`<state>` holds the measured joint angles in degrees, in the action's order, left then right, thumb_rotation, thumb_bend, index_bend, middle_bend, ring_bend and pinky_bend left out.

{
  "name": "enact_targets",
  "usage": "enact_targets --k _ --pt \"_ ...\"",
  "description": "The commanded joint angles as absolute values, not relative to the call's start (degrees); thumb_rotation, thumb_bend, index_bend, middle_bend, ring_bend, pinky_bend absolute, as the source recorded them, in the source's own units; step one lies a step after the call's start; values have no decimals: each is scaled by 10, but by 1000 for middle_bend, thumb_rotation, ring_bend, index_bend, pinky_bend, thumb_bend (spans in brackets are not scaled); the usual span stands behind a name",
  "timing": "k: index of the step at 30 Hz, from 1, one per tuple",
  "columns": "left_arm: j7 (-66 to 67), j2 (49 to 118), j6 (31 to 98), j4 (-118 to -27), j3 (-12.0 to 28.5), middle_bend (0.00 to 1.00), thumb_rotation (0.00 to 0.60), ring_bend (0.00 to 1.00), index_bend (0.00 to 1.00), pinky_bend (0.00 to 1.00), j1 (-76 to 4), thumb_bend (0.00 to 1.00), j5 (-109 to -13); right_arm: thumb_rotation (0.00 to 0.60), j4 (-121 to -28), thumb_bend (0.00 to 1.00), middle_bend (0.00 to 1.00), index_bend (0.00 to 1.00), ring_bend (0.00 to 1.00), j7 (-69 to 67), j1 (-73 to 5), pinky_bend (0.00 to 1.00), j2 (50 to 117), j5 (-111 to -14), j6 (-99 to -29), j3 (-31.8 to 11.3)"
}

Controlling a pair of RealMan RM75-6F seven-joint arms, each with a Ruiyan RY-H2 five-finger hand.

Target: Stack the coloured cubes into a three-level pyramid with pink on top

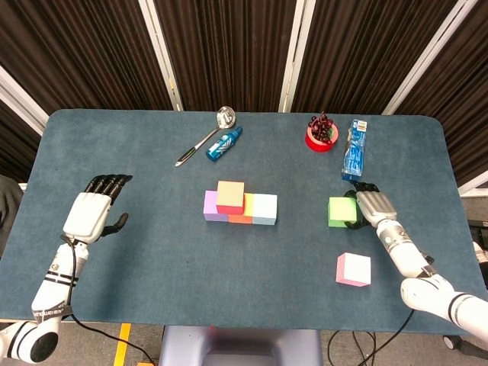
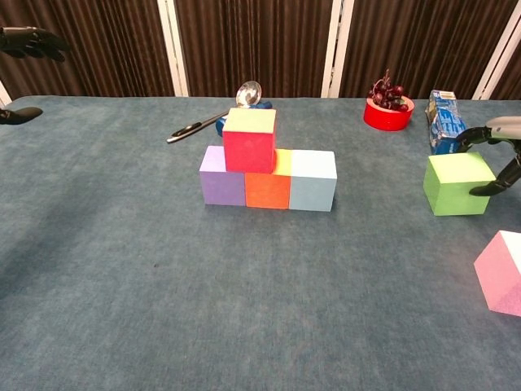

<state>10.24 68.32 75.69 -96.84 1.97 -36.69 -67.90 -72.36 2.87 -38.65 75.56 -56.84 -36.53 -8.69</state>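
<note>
Now the right hand point(image 1: 368, 206) grips the green cube point(image 1: 342, 212) near the table's right edge.
Left hand point(image 1: 90, 214) hovers, fingers apart; no readable writing.

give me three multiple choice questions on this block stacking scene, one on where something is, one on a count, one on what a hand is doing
1. Where does the red cube sit?
A. alone on the table
B. on top of the bottom row of cubes
C. beside the pink cube

2. How many cubes make up the bottom row of the stack?
A. three
B. two
C. five

3. What is the right hand doing?
A. holding the ladle
B. resting flat on the table far from any cube
C. closing its fingers around the green cube

Answers: 1 B, the red cube rests on the purple cube and orange cube. 2 A, purple, orange and light blue cube stand side by side. 3 C, in both views its fingers wrap the green cube's sides, while the left hand hovers with fingers spread, holding nothing.
</note>
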Motion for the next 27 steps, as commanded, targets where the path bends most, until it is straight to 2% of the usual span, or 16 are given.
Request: enact_targets --k 1,6,9,15,27 --pt "98 678 758 -972 23 145 600 127 133 130 -358 377 -688 600 -796 364 161 552 0 29 -386 97 705 -571 -380 -99" --pt "98 675 761 -974 30 145 600 127 133 130 -344 377 -705 600 -889 364 161 553 0 31 -406 97 649 -552 -384 -129" --pt "106 672 758 -977 33 144 600 127 133 127 -339 376 -711 600 -915 364 161 552 0 38 -432 97 644 -521 -372 -144" --pt "95 665 747 -979 35 143 600 126 133 120 -327 377 -723 600 -924 364 161 544 0 91 -497 97 679 -436 -373 -140" --pt "43 660 744 -959 42 139 600 123 133 119 -300 376 -756 600 -931 363 161 533 0 176 -581 97 754 -295 -450 -125"
